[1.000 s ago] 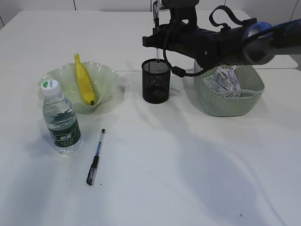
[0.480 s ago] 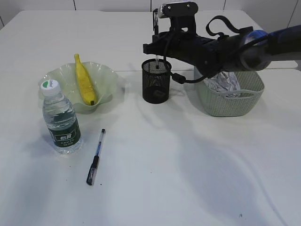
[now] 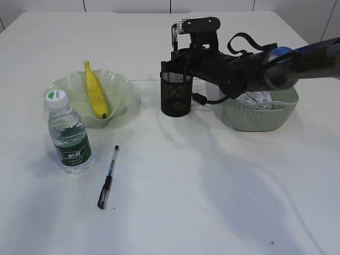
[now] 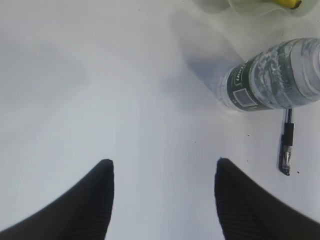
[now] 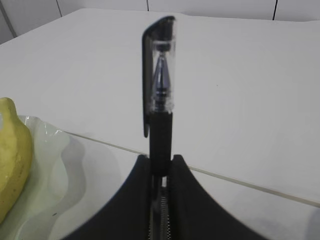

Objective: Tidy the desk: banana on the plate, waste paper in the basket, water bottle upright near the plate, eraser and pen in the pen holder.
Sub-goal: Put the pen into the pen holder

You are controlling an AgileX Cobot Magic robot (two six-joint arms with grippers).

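Toward the far edge of the counter, a capped pen (image 5: 159,90) stands upright, pinched in the right gripper (image 5: 161,172) directly over the mesh pen holder (image 3: 176,93). The step in hand is dropping it in; the next move calls for lowering, then releasing. A second pen (image 3: 108,176) lies near the front-left, beside the upright bottle (image 3: 68,133). The left gripper (image 4: 162,192) hangs spread and empty over bare counter, with open room around it.

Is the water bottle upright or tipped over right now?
Upright. In the exterior view the water bottle stands on its base with the white cap on top, just in front of the plate that holds the banana.
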